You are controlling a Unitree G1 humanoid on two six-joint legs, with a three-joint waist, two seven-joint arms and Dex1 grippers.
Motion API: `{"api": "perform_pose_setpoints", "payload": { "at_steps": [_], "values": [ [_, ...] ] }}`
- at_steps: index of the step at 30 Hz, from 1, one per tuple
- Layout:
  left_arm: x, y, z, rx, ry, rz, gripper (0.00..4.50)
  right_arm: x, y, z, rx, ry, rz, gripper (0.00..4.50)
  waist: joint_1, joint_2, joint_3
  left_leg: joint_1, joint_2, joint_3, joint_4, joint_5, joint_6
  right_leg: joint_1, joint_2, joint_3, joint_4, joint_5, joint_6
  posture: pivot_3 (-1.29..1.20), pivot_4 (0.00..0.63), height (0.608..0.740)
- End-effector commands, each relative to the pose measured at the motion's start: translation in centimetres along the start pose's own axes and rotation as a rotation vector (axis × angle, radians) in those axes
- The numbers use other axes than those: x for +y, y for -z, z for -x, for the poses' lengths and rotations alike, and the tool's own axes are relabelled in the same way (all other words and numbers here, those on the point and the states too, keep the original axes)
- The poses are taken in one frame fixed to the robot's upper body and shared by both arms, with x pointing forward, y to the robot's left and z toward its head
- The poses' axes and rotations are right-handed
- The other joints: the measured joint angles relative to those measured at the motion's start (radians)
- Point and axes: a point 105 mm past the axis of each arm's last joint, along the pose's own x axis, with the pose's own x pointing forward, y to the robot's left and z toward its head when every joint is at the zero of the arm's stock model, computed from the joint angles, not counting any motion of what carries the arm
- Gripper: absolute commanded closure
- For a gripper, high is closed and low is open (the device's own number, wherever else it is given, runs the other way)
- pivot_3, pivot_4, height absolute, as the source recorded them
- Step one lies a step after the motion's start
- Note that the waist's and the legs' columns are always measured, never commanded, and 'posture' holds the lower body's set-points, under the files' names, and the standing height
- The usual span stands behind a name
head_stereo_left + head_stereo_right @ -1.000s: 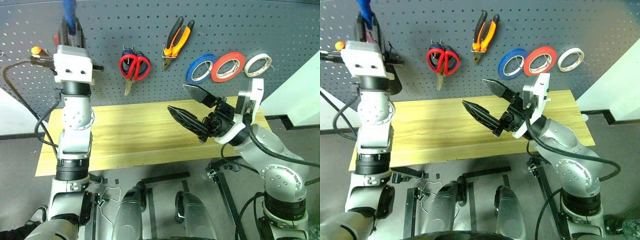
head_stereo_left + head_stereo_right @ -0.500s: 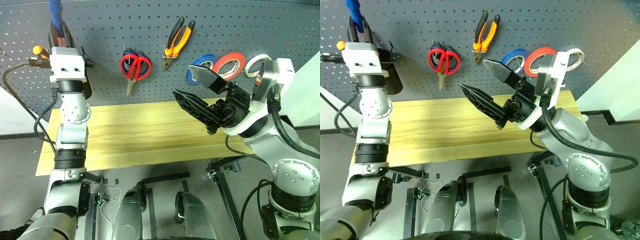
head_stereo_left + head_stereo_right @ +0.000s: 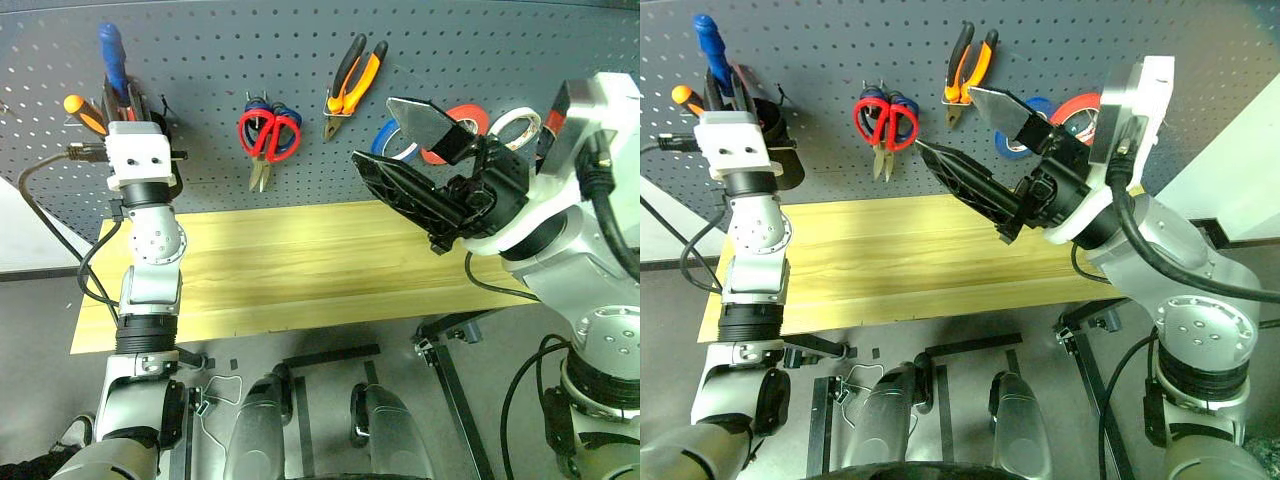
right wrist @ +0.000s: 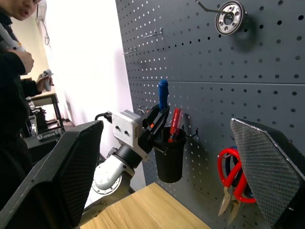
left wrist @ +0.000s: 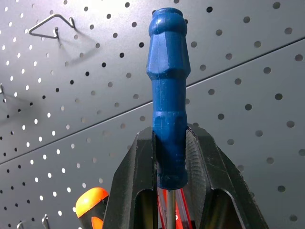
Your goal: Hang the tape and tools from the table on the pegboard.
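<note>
As hung, pliers (image 3: 352,83) handles-up, jaws down

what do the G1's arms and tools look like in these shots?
Silver-grey jointed metal arms with black bands and black cables. White blocky wrist housings. The left tool and the right tool each have two black wedge-shaped fingers with textured inner pads.
</note>
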Motion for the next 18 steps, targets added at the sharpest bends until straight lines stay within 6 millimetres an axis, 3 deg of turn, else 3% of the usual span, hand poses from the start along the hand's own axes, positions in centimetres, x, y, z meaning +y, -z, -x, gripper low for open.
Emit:
{"api": "perform_pose_setpoints", "payload": {
  "at_steps": [1, 8, 14, 18],
  "values": [
    [0.2, 1.0, 0.1, 0.033, -0.032, 0.005, 4.04, 0.8, -1.6, 0.0, -0.042, -0.027, 0.045, 0.00, -0.002, 0.000, 0.000, 0.000, 0.000, 0.000, 0.000, 0.000, 0.000, 0.000, 0.000, 0.000, 0.000, 0.000, 0.000, -0.08, 0.303, 0.717],
    [0.3, 1.5, 0.5, 0.074, -0.070, 0.033, 4.04, 0.7, -1.7, -0.1, -0.035, -0.023, 0.050, 0.00, -0.017, 0.000, 0.002, -0.002, 0.000, 0.000, 0.000, -0.001, 0.001, 0.000, -0.002, 0.000, -0.001, 0.000, 0.000, -0.08, 0.302, 0.717],
    [0.1, 1.9, 0.9, 0.109, -0.057, 0.012, 2.21, 0.6, -1.6, -0.1, -0.026, -0.022, 0.050, 0.00, -0.017, 0.001, 0.002, -0.001, 0.000, 0.000, 0.000, -0.001, 0.001, -0.001, -0.002, 0.000, -0.001, 0.000, 0.000, -0.08, 0.300, 0.717],
    [0.0, 0.4, 0.7, 0.040, -0.058, 0.037, 0.88, 0.5, -1.4, -0.1, -0.017, -0.021, 0.050, 0.00, -0.017, 0.001, 0.002, -0.002, 0.000, 0.000, 0.000, -0.001, 0.001, -0.001, -0.003, 0.000, -0.002, -0.001, -0.002, -0.08, 0.294, 0.717]
  ]
}}
